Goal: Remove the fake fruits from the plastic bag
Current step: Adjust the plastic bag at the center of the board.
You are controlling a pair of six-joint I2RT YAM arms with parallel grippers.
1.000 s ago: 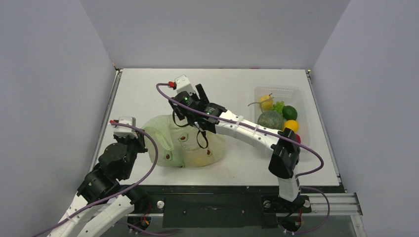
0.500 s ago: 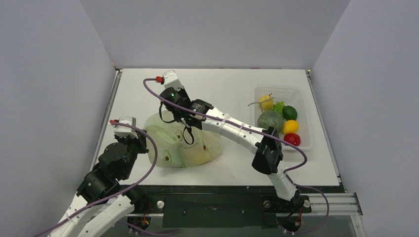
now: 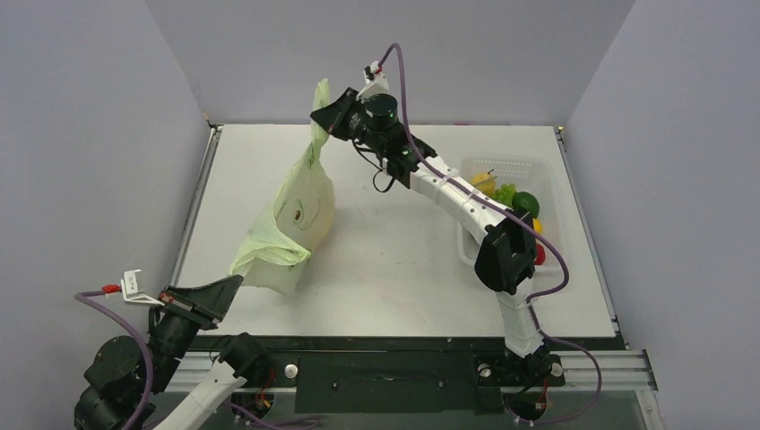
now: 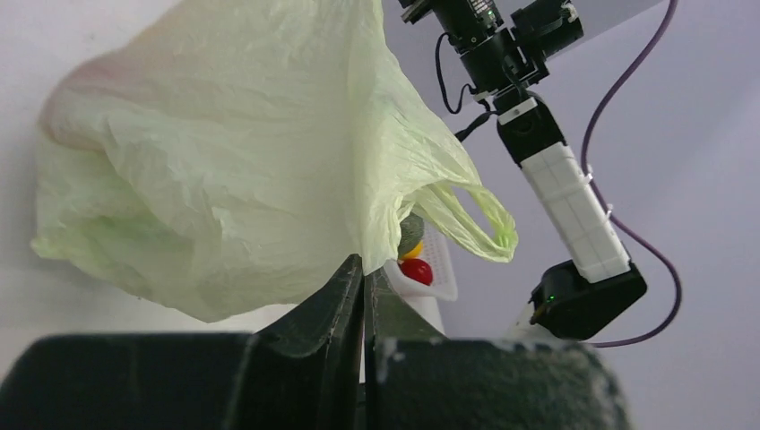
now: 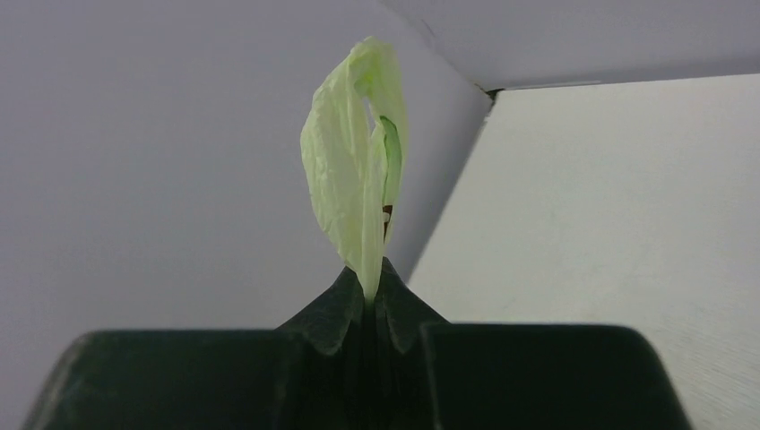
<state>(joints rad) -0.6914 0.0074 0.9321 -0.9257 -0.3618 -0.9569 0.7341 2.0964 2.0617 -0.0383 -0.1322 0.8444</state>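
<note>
Lower left, top view: left gripper is clamped on the film of the plastic bag, just beside a free loop handle. The bag hangs stretched diagonally, left of centre, up to the right gripper at upper middle, which is pinched tight on the other handle. Count: one bag, two handles.

The film looks thin, limp and slippery, and likely to tear. The handles or bottom corners seem the safest holds.

Fake fruits inside: none countable, only a yellowish tint.

Right side: the basket shows about five coloured fruits, partly hidden by the arm.

a robot lab test cell: white table boxed by plain grey walls, aluminium rail at front.
</note>
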